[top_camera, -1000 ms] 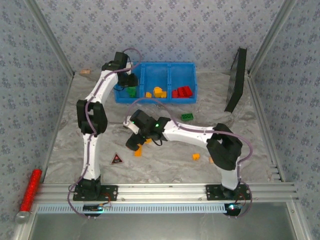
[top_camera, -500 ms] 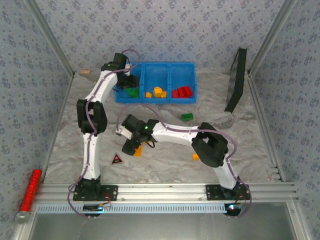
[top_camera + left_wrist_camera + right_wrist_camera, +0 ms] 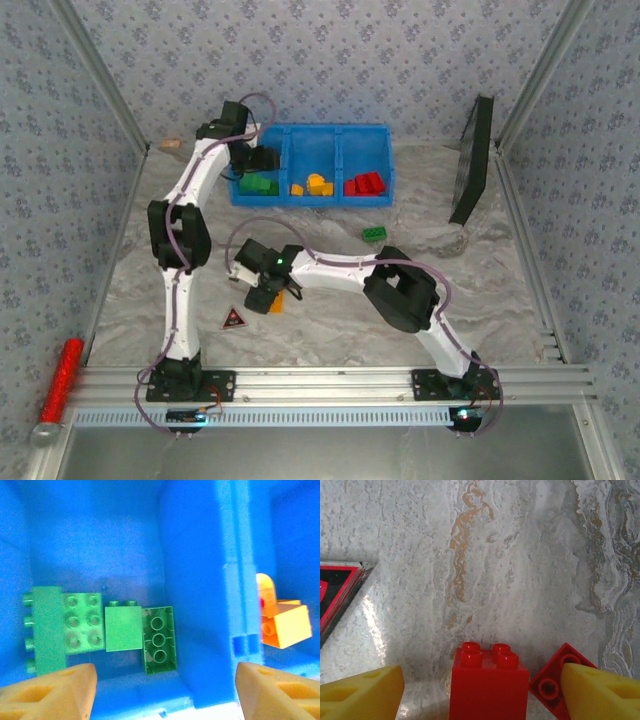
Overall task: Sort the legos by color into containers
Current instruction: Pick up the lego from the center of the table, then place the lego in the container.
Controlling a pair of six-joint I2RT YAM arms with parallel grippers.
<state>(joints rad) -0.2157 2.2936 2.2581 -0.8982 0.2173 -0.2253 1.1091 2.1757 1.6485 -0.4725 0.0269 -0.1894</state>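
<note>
Here, triangular tag near red brick, apart.

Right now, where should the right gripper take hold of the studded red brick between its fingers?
Pinch the red brick across its smooth side walls, coming straight down; the right gripper straddles it, jaws open. A tilted red piece crowds one side.

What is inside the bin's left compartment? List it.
Four green legos lie on the left compartment's floor; no other color visible. The left gripper's fingertips hide a strip of it.
</note>
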